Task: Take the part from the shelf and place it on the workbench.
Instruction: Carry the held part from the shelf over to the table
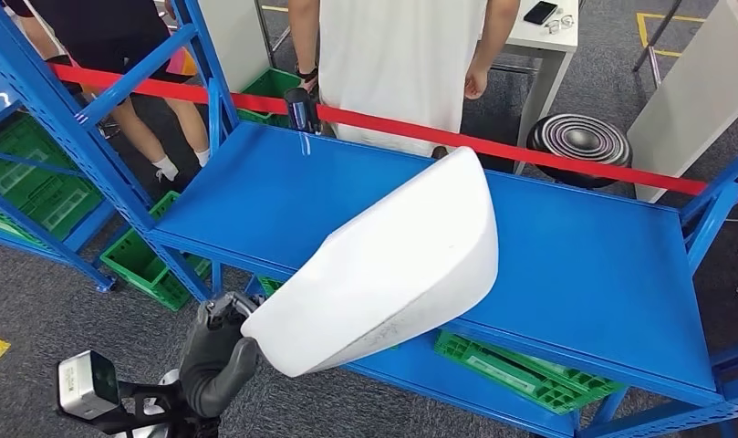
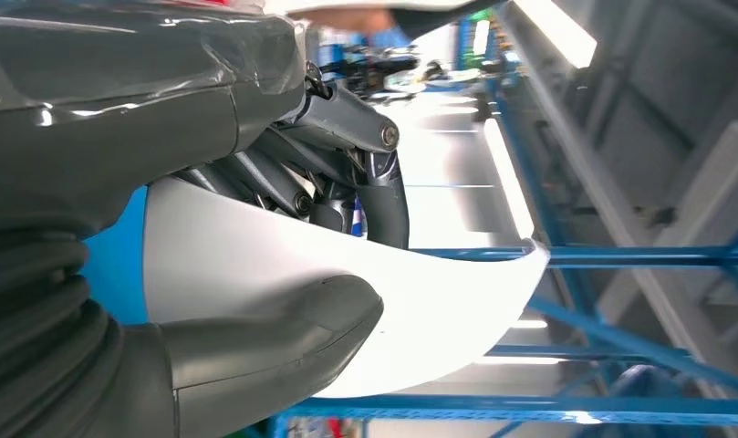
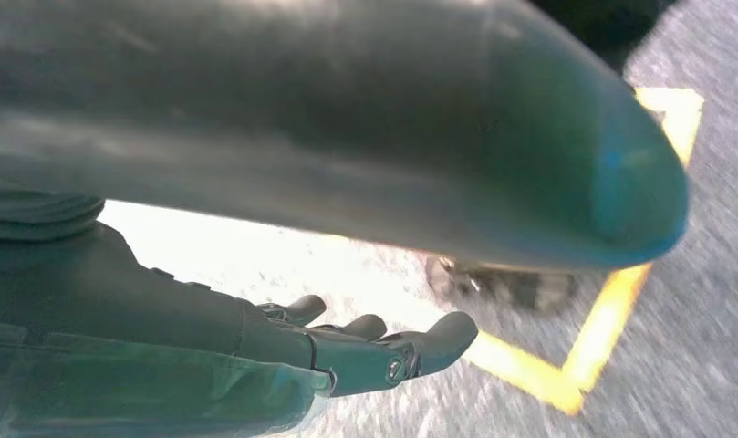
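- Left hand [image 2: 283, 274]: thumb under and dark fingers [image 2: 383, 196] over one end of the white part [image 1: 392, 265], clamping it so it juts out unsupported.
- The white part hangs tilted above the front edge of the blue workbench [image 1: 584, 265], not touching it, likely ready to be set down.
- Right hand [image 3: 347, 351] hangs over grey floor, away from the workbench, fingers loosely extended, holding nothing.
- Beyond the workbench, a red tape [image 1: 547, 157] and a person in white [image 1: 397, 55].

red barrier tape [image 1: 529, 152] stretched along the blue frame's far edge | person in white shirt [image 1: 397, 64] standing just behind tape | round striped stool [image 1: 579, 143] behind tape | green crates [image 1: 520, 367] below tape level | white table [image 1: 552, 41] beyond stool
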Tool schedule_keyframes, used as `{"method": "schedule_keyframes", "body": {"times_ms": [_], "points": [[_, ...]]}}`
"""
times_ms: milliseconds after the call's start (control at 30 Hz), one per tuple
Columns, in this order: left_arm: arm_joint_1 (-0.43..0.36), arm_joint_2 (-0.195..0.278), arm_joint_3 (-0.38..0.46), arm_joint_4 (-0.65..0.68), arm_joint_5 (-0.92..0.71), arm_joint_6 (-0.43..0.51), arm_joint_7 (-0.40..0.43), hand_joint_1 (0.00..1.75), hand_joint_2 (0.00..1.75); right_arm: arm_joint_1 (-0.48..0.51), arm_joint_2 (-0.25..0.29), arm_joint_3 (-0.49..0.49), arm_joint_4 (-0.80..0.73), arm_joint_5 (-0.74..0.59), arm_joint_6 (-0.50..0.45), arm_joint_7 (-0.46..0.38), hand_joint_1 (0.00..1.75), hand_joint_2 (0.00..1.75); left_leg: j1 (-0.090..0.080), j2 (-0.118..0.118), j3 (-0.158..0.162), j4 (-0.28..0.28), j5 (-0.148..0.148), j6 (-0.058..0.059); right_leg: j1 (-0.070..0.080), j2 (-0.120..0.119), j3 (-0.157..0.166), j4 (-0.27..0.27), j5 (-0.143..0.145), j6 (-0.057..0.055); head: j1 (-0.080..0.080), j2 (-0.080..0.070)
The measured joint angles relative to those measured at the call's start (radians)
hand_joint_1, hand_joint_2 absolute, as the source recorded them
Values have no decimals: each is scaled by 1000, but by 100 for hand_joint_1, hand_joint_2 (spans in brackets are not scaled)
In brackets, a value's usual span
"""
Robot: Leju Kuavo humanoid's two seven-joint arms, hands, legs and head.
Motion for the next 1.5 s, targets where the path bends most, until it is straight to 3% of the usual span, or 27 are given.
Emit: {"method": "schedule_keyframes", "body": {"times_ms": [100,133,167,200,233,300,333,400,467,500,600,633,667,700,767,800,867,933,1000,1100,1133,1167,1233,1300,1367,1433,1500], "points": [[5,11,2,22,0,0,10,175,175,-7,45,3,100,13,85,12,0,0,9,-2,-35,162,-142,-20,2,-4,-29,1,30,-13,-3,0],[5,12,2,30,0,5,18,175,175,-9,63,3,137,16,102,12,0,0,11,-2,-39,214,-165,-23,4,-4,-42,2,40,-13,-3,0],[2,11,1,37,0,11,29,175,175,-12,82,2,177,19,118,10,0,0,12,-2,-30,237,-165,-23,6,-4,-53,3,49,-12,-4,0],[-3,6,-1,46,-1,19,42,175,175,-16,101,1,221,23,137,7,0,0,13,-2,-3,224,-148,-20,7,-4,-64,3,58,-11,-4,0],[-14,-2,-5,56,-2,26,56,175,175,-22,121,-3,272,26,160,3,0,0,12,-3,41,173,-123,-12,10,-4,-74,3,66,-10,-4,0],[-50,-30,-20,77,-7,42,80,175,175,-39,165,-15,384,29,208,-3,0,0,6,-6,143,26,-104,10,13,-3,-87,3,83,-4,-3,0],[-72,-46,-32,90,-9,50,87,175,175,-50,188,-22,446,27,231,-3,0,0,1,-7,178,-28,-105,18,10,-4,-91,1,92,2,-2,0],[-111,-74,-58,117,-9,70,96,175,175,-70,228,-35,569,18,269,4,0,0,-11,-8,196,-67,-106,30,3,-4,-95,-5,110,18,-3,0],[-144,-96,-80,142,1,84,107,175,175,-86,261,-42,681,4,303,16,0,0,-14,-4,188,-87,-75,44,0,-3,-103,-8,116,28,-3,0],[-159,-106,-87,151,8,83,117,175,175,-92,275,-44,722,-4,316,20,0,0,-12,-2,182,-100,-56,52,3,-3,-113,4,100,26,-2,0],[-188,-129,-98,168,39,27,156,175,175,-100,306,-59,813,-35,352,19,0,0,-11,3,141,-114,-11,61,6,-3,-160,148,-21,8,4,0],[-191,-132,-100,173,54,-10,171,175,175,-98,317,-73,834,-43,362,11,0,0,-11,5,124,-112,0,59,6,-3,-170,208,-45,11,5,0],[-195,-134,-102,178,72,-52,185,175,175,-93,330,-92,852,-49,371,1,0,0,-12,6,107,-108,11,57,5,-3,-169,247,-46,21,5,0],[-198,-135,-103,185,89,-91,194,175,175,-87,343,-116,866,-52,375,-10,0,0,-10,6,88,-101,19,54,3,-3,-155,256,-29,34,5,0],[-204,-136,-104,200,116,-144,200,175,175,-77,372,-164,888,-56,375,-29,0,0,-6,7,49,-77,32,44,-3,-3,-85,183,12,59,5,0],[-206,-136,-103,207,123,-156,197,175,175,-75,386,-184,896,-56,372,-35,0,0,-6,8,28,-60,36,38,-2,-3,-38,117,10,62,6,0],[-207,-134,-99,221,126,-169,182,175,175,-75,413,-210,908,-49,364,-40,0,0,-7,10,-2,-32,44,26,1,0,16,27,-20,50,4,0],[-202,-126,-88,239,120,-172,156,175,175,-74,435,-222,917,-35,349,-36,0,0,-5,12,-13,-23,57,16,5,2,13,13,-29,30,2,0],[-191,-113,-73,254,110,-162,132,175,175,-75,449,-223,918,-20,327,-25,0,0,1,8,-20,-7,34,5,3,-1,-1,15,-14,10,1,0],[-172,-97,-50,260,94,-136,115,175,175,-81,451,-222,905,-4,295,-16,0,0,8,3,-48,133,-110,-15,4,-4,-29,15,18,-10,-3,0],[-167,-93,-44,260,89,-127,114,175,175,-83,450,-222,899,-1,289,-16,0,0,10,3,-56,193,-143,-18,7,-5,-41,16,29,-11,-3,0],[-161,-90,-40,259,85,-116,114,175,175,-84,450,-221,893,3,283,-15,0,0,11,3,-54,237,-154,-18,10,-5,-55,17,39,-11,-3,0],[-150,-85,-31,254,81,-96,117,175,175,-85,448,-218,879,11,275,-15,0,0,10,1,-5,225,-120,-7,17,-5,-80,18,58,-11,-3,0],[-144,-80,-24,242,78,-82,119,175,175,-86,448,-216,862,19,269,-16,0,0,3,-2,98,97,-95,21,23,-5,-98,17,77,-9,-2,0],[-140,-77,-18,226,74,-73,119,175,175,-87,444,-213,845,27,261,-16,0,0,-8,-3,175,-21,-109,42,19,-5,-106,13,95,1,0,0],[-134,-71,-12,212,70,-64,118,175,175,-87,438,-210,826,35,253,-16,0,0,-21,-3,187,-61,-105,48,7,-5,-108,3,115,18,-2,0],[-128,-66,-9,200,66,-57,117,175,175,-84,431,-208,810,42,249,-15,0,0,-23,0,186,-93,-67,60,5,-5,-115,4,112,23,-3,0]]}}
